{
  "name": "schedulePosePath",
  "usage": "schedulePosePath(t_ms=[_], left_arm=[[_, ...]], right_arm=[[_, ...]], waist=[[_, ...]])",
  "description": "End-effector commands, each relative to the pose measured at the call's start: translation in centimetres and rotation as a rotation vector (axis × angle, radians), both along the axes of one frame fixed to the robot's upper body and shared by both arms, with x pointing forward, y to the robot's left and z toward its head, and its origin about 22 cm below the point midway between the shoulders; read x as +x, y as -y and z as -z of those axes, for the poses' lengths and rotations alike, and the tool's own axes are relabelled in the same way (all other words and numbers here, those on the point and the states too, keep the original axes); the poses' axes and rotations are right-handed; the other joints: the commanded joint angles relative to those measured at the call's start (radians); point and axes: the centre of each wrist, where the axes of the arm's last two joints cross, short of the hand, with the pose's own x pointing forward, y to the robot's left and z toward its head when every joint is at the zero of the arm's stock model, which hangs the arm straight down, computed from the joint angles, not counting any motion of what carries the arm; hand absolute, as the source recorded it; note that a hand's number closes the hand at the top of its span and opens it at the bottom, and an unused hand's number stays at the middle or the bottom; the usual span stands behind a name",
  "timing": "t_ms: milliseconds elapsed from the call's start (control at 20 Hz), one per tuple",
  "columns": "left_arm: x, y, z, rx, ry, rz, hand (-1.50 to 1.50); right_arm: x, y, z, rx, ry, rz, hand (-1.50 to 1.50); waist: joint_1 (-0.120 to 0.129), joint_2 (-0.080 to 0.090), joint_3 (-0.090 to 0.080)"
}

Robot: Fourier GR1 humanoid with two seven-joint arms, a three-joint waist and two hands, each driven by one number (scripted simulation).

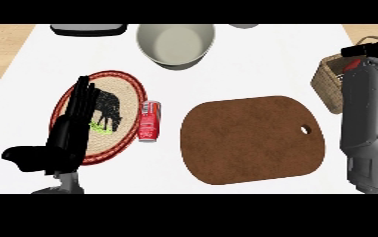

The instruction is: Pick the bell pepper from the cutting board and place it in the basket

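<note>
Head view: white counter (244,81) bears brown cutting board (251,138), basket (329,83).

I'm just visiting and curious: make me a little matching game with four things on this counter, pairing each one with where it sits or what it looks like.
Things:
1. cutting board
2. can
3. basket
4. bowl

Descriptions:
A. woven, at the right edge, partly hidden by the robot's right arm
B. red, lying on its side beside the round mat
C. brown, flat, with a small hole near one edge
D. pale grey, round, near the back of the counter

Pairs: 1-C, 2-B, 3-A, 4-D
</note>
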Motion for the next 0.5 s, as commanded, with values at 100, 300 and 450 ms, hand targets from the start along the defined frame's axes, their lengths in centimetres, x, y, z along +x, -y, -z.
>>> schedulePosePath(t_ms=[100,300,450], left_arm=[[-0.4,-1.3,0.3,0.001,-0.010,0.003,0.00],[-0.2,-0.7,2.1,0.027,0.008,-0.010,0.00],[-0.5,0.4,1.1,-0.004,-0.003,0.005,0.00]], right_arm=[[-2.8,0.2,3.4,0.027,0.076,0.037,-1.50],[-2.1,-0.3,1.5,-0.036,0.174,0.034,-1.50],[-2.0,-0.7,0.0,-0.117,0.227,0.030,-1.50]], waist=[[-0.005,-0.002,0.000],[-0.001,0.001,0.000],[0.002,0.000,0.000]])
